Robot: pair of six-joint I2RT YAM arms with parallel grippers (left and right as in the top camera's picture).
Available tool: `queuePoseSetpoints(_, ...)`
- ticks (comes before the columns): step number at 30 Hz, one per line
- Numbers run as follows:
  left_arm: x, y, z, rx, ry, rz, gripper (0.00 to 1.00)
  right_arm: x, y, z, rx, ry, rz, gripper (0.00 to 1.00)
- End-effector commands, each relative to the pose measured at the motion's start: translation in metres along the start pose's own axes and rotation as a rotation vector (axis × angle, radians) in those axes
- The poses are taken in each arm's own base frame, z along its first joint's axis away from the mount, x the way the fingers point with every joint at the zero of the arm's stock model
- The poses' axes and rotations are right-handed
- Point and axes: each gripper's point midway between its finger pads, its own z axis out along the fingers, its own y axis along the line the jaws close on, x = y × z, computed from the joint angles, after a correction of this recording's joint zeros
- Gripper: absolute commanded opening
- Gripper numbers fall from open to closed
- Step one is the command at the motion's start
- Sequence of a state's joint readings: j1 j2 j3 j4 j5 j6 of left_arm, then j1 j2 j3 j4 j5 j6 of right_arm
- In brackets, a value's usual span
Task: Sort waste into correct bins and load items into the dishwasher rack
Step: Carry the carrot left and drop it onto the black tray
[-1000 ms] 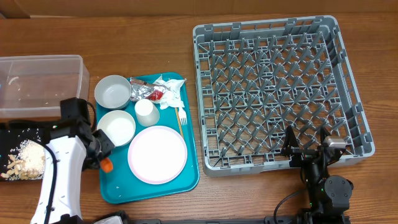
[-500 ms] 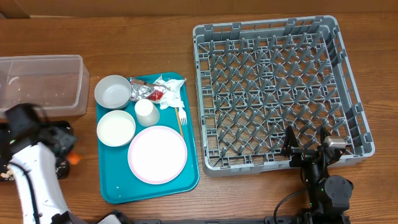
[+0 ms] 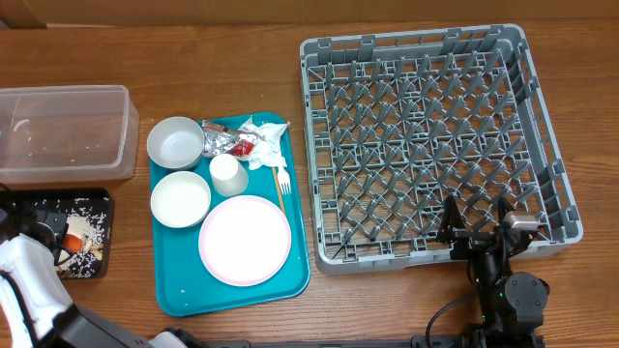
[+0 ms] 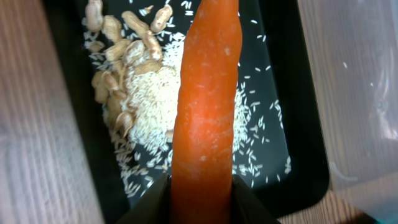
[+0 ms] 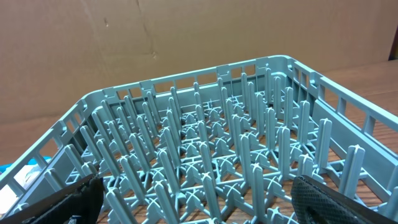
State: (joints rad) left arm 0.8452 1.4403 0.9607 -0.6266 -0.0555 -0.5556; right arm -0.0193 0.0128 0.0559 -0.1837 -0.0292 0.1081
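My left gripper [image 3: 56, 244] is shut on the orange carrot [image 4: 208, 106] and holds it over the black tray [image 3: 108, 232], which holds rice and peanuts [image 4: 137, 93]. The clear tub [image 3: 124, 135] stands just behind the black tray. On the teal tray [image 3: 232, 290] are the plate [image 3: 245, 240], two bowls [image 3: 175, 142] [image 3: 180, 198], a cup [image 3: 227, 172], a fork [image 3: 282, 184], a crumpled napkin [image 3: 263, 133] and a foil wrapper [image 3: 227, 143]. My right gripper [image 3: 481, 232] is open and empty at the front edge of the grey rack [image 3: 435, 135].
The rack [image 5: 205, 143] holds no dishes; its upright pegs fill the right wrist view. Bare wood table lies in front of the teal tray and between the tray and the rack. A cardboard wall stands behind the rack.
My left arm has moved left from the edge of the teal tray, carrying the carrot, and is now over the black tray. The right arm has not moved.
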Motion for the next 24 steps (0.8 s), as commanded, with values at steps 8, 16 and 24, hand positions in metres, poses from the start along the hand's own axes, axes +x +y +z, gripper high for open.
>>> queuePoseSetpoints(8,-0.029,-0.019,0.015,0.063,-0.082,-0.035,0.26,-0.001,-0.001,0.0,0.001,-0.009,-0.004,1.0)
queuePoseSetpoints(16,-0.033,-0.021,0.015,0.073,-0.097,-0.04,0.45,-0.001,-0.001,0.0,0.001,-0.009,-0.004,1.0)
queuePoseSetpoints(24,-0.032,-0.023,0.015,0.083,-0.091,-0.039,0.46,-0.001,-0.001,0.0,0.001,-0.009,-0.004,1.0)
